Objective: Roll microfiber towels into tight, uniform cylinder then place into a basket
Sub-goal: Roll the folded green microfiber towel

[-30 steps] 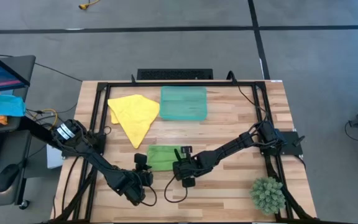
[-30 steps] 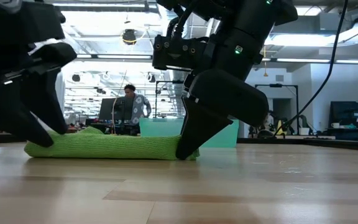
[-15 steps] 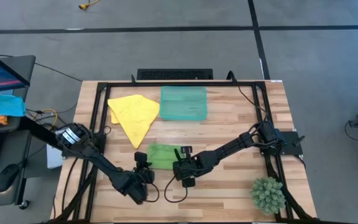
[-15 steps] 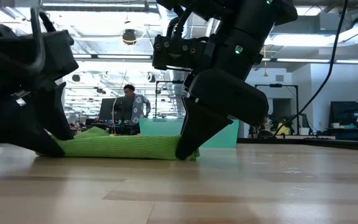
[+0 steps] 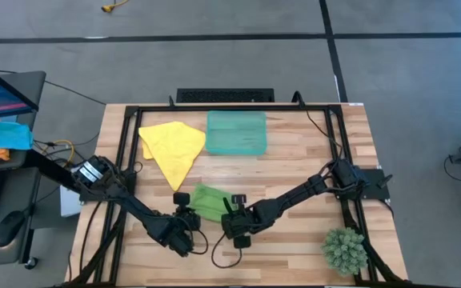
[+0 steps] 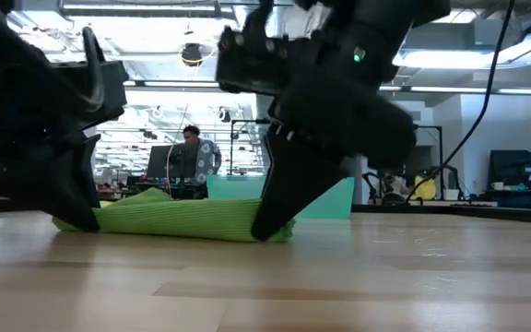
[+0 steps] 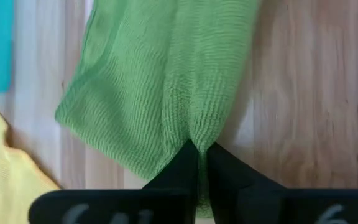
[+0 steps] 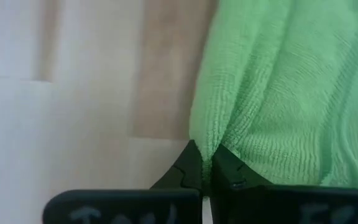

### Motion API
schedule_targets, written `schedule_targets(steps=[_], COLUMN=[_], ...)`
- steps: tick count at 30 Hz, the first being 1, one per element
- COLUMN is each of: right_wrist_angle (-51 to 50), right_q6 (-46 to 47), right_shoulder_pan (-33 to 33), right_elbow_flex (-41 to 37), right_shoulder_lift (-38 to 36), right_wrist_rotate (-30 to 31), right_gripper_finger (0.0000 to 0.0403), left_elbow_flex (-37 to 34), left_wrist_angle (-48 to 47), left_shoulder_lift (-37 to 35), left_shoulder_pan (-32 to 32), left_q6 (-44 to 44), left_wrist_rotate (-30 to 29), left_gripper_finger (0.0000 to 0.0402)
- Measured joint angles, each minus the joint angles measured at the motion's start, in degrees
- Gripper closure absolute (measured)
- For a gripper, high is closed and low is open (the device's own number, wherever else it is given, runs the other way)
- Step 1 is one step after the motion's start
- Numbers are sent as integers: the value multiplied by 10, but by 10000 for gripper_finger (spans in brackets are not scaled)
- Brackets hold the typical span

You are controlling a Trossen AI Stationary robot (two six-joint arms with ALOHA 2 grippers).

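The lime green towel (image 5: pixel 209 202) lies on the table as a low, bunched band (image 6: pixel 178 219) between my two grippers. My left gripper (image 5: pixel 190 216) is shut on the band's left end (image 6: pixel 86 221). My right gripper (image 5: pixel 229 216) is shut on its right end (image 6: pixel 264 229). The yellow towel (image 5: pixel 173 146) lies spread flat at the far left. The teal basket (image 5: pixel 236 132) stands just to its right, near the far edge. My left gripper pinches the green towel's near edge (image 7: pixel 194 134) at its left end between its two fingers. It comes slanting down from the near left. Creases in the cloth run together at the fingertips. The towel rests on the table; how many layers are held I cannot tell. My right gripper pinches the green towel's edge (image 8: pixel 213 137) at its right end between its two fingers, slanting down from the near right. The cloth puckers into a ridge at the fingertips. The rest of the towel lies on the table.
A small spiky green plant (image 5: pixel 344 248) stands at the near right corner. A black frame (image 5: pixel 230 108) runs around the tabletop. Bare wood lies between the green towel and the basket. A cable loops on the table near my right gripper (image 5: pixel 226 248).
My left gripper has moved down to the green towel's left end. My right gripper has shifted a little toward the near side. The cloth is a little more bunched than before.
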Motion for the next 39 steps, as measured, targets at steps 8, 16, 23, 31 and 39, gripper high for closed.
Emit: schedule_targets(steps=[8, 16, 23, 31, 39], right_wrist_angle=[9, 61, 67, 79, 71], right_q6=[73, 179, 226, 239, 270], right_shoulder_pan=[23, 38, 34, 32, 25], right_elbow_flex=[36, 37, 36, 36, 36], right_shoulder_lift=[4, 3, 3, 2, 6], right_wrist_rotate=[-60, -148, -157, -170, -170], right_gripper_finger=[386, 378, 384, 388, 387], left_elbow_flex=[-2, -1, -2, -2, -3], left_wrist_angle=[15, 41, 28, -12, 6], left_shoulder_lift=[-84, -154, -154, -151, -95], left_shoulder_pan=[-2, 12, 63, 138, 209], left_q6=[-49, -169, -235, -247, -195], left_wrist_rotate=[158, 290, 320, 352, 415], left_gripper_finger=[397, 396, 396, 398, 397])
